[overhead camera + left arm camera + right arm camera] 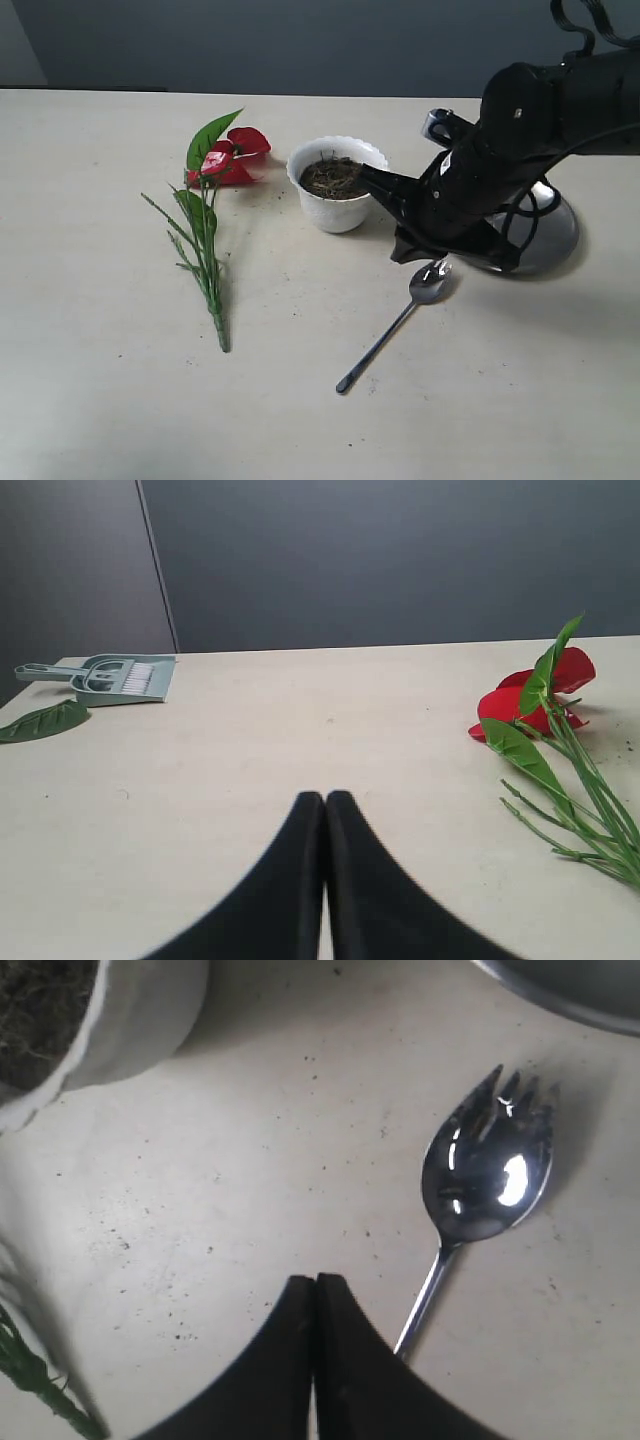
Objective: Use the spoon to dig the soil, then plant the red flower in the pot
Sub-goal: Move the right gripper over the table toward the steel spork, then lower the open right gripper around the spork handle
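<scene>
Exterior view: right arm (520,150) crouches low over the spoon (425,283), claw (316,1282) pressed together.

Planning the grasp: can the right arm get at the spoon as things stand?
Probably yes: the right gripper, shut, hovers close by the spoon, which lies uncovered on the table; it must open first.

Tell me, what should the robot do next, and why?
Probably open the right jaws and lower them onto the handle of the spoon. Those jaws are shut and hold nothing, the spoon lies flat on the table close by them, and the soil in the pot is waiting to be dug.
</scene>
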Robot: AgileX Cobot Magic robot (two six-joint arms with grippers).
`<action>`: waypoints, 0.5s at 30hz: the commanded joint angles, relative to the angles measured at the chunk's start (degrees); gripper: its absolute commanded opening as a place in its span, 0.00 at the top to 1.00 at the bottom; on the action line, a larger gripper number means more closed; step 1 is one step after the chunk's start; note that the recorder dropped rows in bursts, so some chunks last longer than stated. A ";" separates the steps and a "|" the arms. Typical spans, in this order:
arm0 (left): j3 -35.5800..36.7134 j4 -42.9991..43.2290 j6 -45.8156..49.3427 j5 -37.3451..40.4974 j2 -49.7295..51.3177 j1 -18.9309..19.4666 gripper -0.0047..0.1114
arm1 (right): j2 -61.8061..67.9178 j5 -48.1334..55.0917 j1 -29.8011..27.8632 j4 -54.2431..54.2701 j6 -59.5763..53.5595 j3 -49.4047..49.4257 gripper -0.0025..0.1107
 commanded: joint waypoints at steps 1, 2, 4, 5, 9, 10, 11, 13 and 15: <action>0.30 -0.11 -0.12 0.11 -0.30 0.04 0.96 | 0.10 -2.30 1.59 -5.00 3.61 -0.13 0.98; 0.30 -0.11 -0.12 0.11 -0.30 0.04 0.96 | 0.10 -2.56 2.07 -7.35 6.00 -0.13 0.98; 0.30 -0.11 -0.12 0.11 -0.30 0.04 0.96 | 0.10 -2.68 2.66 -10.70 10.99 -0.13 0.98; 0.30 -0.11 -0.12 0.11 -0.30 0.04 0.96 | 0.10 -2.68 2.78 -11.52 12.68 -0.13 0.98; 0.30 -0.11 -0.12 0.11 -0.30 0.04 0.96 | 0.10 -3.55 2.86 -9.86 13.14 -0.13 0.98; 0.30 -0.11 -0.12 0.11 -0.30 0.04 0.96 | 0.10 -3.55 2.86 -8.74 14.49 -0.13 0.98; 0.30 -0.11 -0.12 0.11 -0.30 0.04 0.96 | 0.10 -3.55 2.86 -7.73 17.09 -0.13 0.98; 0.30 -0.11 -0.12 0.11 -0.30 0.04 0.96 | 0.10 -3.55 2.86 -7.35 23.07 -0.13 0.98; 0.30 -0.11 -0.12 0.11 -0.30 0.04 0.96 | 0.10 -3.18 2.86 -7.35 28.17 -0.13 0.98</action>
